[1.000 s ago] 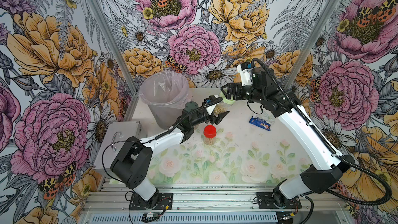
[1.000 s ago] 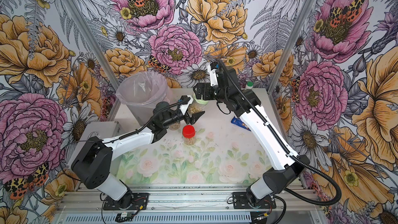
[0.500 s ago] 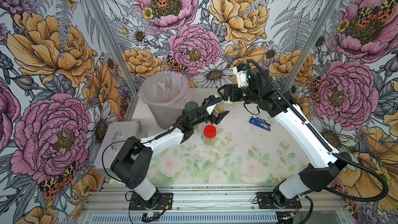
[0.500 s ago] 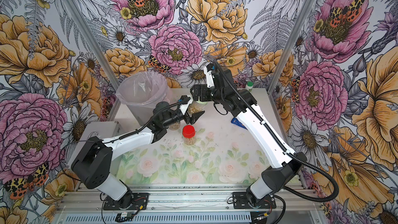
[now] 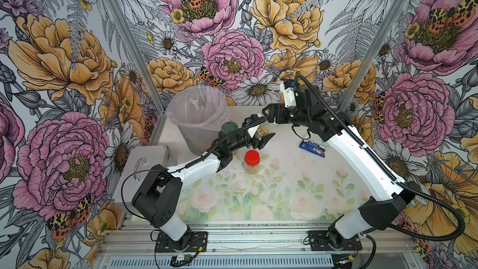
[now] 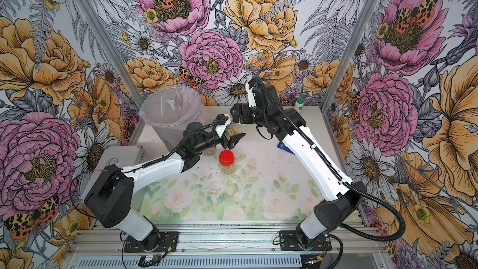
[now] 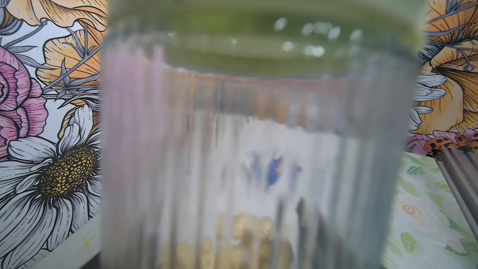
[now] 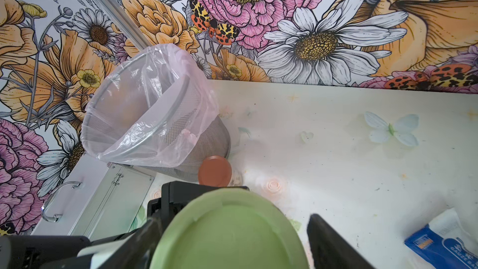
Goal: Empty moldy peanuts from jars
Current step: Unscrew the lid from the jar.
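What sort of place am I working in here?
Likely a staged robot test booth: floral-printed walls on aluminium posts, a base rail, a lined bin on the table.

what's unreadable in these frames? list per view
- Left wrist view: the clear ribbed jar with its light green lid fills the frame, blurred; the left gripper is unseen here; the moldy peanuts are just a gold smear.
- Right wrist view: the right gripper flanks that lid; whether it grips is unclear.
- Both top views: the left arm covers most of the brown-lidded clear jar.
- Plastic-lined mesh bin: hazy liner hides its contents.
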`<state>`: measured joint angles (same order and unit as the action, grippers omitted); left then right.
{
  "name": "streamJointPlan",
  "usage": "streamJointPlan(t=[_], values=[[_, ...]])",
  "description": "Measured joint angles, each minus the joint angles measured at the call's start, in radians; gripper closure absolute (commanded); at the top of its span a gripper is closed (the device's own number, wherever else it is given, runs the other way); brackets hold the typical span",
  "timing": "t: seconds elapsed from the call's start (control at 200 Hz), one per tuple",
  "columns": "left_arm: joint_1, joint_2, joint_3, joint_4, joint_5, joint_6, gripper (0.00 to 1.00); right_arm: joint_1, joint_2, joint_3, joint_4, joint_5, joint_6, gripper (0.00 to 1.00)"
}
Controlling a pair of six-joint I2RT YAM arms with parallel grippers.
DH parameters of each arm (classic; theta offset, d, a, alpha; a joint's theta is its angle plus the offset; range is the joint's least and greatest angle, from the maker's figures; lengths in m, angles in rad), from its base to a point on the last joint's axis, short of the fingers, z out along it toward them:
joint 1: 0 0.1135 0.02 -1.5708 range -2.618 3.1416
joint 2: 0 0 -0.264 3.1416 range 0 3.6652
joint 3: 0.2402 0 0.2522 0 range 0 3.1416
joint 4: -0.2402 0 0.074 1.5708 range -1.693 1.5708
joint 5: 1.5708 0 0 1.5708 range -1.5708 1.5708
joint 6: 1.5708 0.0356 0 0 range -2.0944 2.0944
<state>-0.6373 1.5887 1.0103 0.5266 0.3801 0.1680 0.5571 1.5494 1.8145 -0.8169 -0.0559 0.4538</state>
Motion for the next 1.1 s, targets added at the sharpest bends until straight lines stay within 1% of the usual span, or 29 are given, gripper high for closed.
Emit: streamJointPlan(t=[0.42,0.901,1.096], values=[[0.023,-0.005,-0.028,0.005,0.003,-0.023,0.68,0.009,-0.012,-0.045,0.018,0.003,0.002,0.14],[0.039,-0.005,-0.044,0.053,0.025,-0.066,0.69,0.013,-0.064,-0.081,0.024,-0.011,0.001,0.14],[0.059,-0.006,-0.056,0.071,0.027,-0.085,0.69,-0.005,-0.089,-0.097,0.023,0.009,0.002,0.15]])
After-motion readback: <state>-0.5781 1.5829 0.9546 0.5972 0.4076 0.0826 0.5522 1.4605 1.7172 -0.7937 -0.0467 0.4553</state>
